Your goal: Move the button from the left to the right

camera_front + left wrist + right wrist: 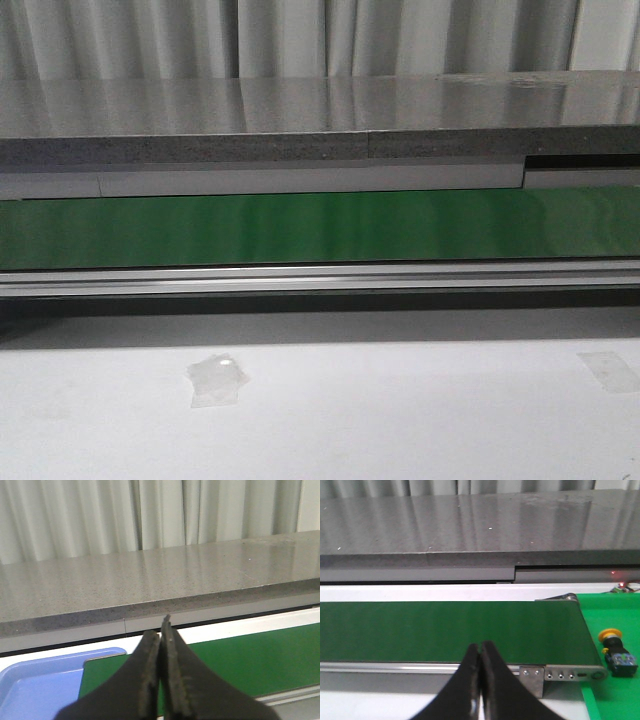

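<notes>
While the green conveyor belt runs bare across the front view, the button lies on a bright green mat just past the belt's end, nearer the right gripper than the left gripper; both are pressed together, empty. Its yellow-orange cap tops a black body.

Bare belt, ledge behind

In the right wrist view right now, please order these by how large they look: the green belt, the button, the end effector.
1. Green belt, largest, spanning most of the width.
2. Right end effector, shut; its nearness to the camera inflates it.
3. Button, clearly smallest, lying on the bright green surface past the belt's end.
</notes>
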Available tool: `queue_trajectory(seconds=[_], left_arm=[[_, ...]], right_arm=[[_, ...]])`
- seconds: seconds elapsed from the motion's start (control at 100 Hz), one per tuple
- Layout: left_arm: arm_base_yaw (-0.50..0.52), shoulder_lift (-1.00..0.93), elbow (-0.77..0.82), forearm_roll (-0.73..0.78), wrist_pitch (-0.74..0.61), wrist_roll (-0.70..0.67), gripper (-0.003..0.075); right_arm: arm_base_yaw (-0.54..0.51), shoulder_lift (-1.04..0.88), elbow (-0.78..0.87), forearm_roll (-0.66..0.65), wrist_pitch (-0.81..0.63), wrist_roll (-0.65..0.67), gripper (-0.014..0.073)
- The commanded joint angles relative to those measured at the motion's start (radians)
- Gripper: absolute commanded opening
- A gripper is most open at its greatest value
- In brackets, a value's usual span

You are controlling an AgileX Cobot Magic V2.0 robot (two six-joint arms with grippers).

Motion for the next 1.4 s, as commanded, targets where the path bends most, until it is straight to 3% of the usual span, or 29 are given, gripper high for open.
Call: queue_trajectory(seconds=[0.0,0.16,0.47,0.71,0.98,1.39], left_arm=[[-0.009,0.013,-0.025,-0.017,-0.077,-0.002,-0.002],[-0.009,0.013,-0.025,-0.017,-0.077,-0.002,-0.002],[-0.009,0.013,-0.023,-0.017,-0.077,-0.002,-0.002],[-0.009,0.013,-0.023,-0.017,-0.077,-0.002,-0.002],[-0.009,0.013,-0.023,-0.017,-0.077,-0.002,-0.002],[-0.009,0.013,-0.023,-0.017,-0.077,-0.002,-0.002]], right_arm=[[0.001,-0.043,0.05,-0.116,-0.16,0.155,-0.0068],[0.001,-0.138,0.186,-0.207,-0.258,0.214,-0.0068],[0.054,-0.196,0.351,-0.214,-0.365,0.214,-0.0068],[0.093,-0.196,0.35,-0.208,-0.374,0.191,-0.0068],[0.093,-0.196,0.35,-0.109,-0.373,0.026,-0.0068],[0.092,-0.196,0.35,-0.116,-0.358,0.023,-0.0068]])
